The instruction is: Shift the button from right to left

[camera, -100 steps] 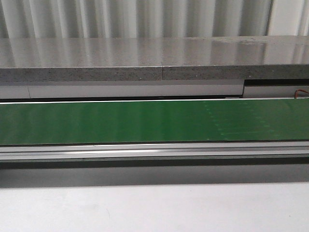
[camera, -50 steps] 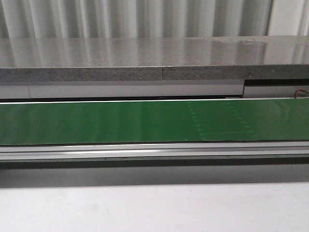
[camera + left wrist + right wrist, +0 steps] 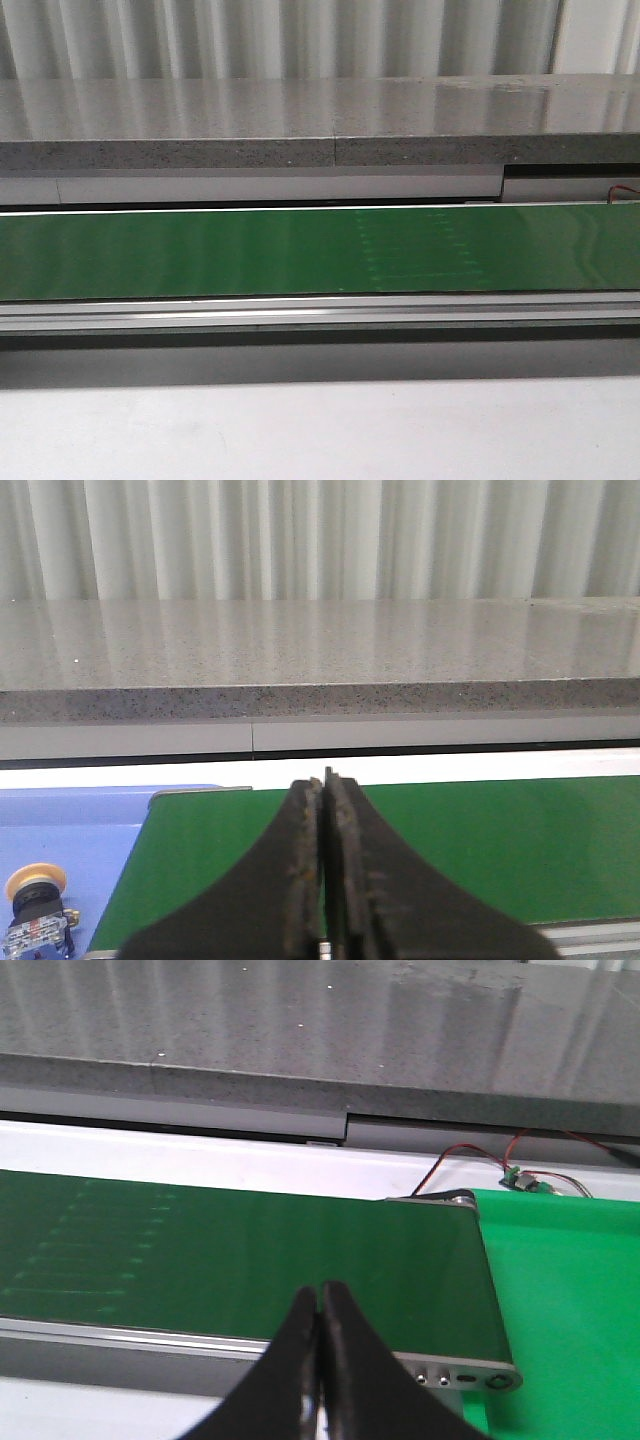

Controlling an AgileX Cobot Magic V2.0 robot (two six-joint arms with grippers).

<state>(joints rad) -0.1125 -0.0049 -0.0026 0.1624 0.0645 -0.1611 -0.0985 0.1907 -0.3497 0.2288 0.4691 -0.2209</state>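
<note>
**Both hands closed over the belt, button lying off its left end**

The left hand (image 3: 322,880) is hovering over the green conveyor belt (image 3: 200,255) with its two dark fingers (image 3: 290,890) pressed together, holding nothing. Beside and below that hand, past the belt's end, the button (image 3: 35,910) is lying on a blue surface (image 3: 80,830): a round yellow head on a blue, partly clear block body. It is sitting apart from the fingers, near the belt's edge but not on it.

The right hand (image 3: 320,1360) is also hanging with its fingers pressed together and empty, above the belt's other end. Beyond that hand, a bright green surface (image 3: 570,1290) is lying past the metal roller housing (image 3: 470,1375), and red and black wires (image 3: 480,1160) are running to a small green connector (image 3: 518,1178).

In the front view neither hand is showing; faint dotted markings (image 3: 415,250) are showing on the belt, and a grey speckled desk (image 3: 300,120) is running behind it. No writing or labels can be read anywhere.
</note>
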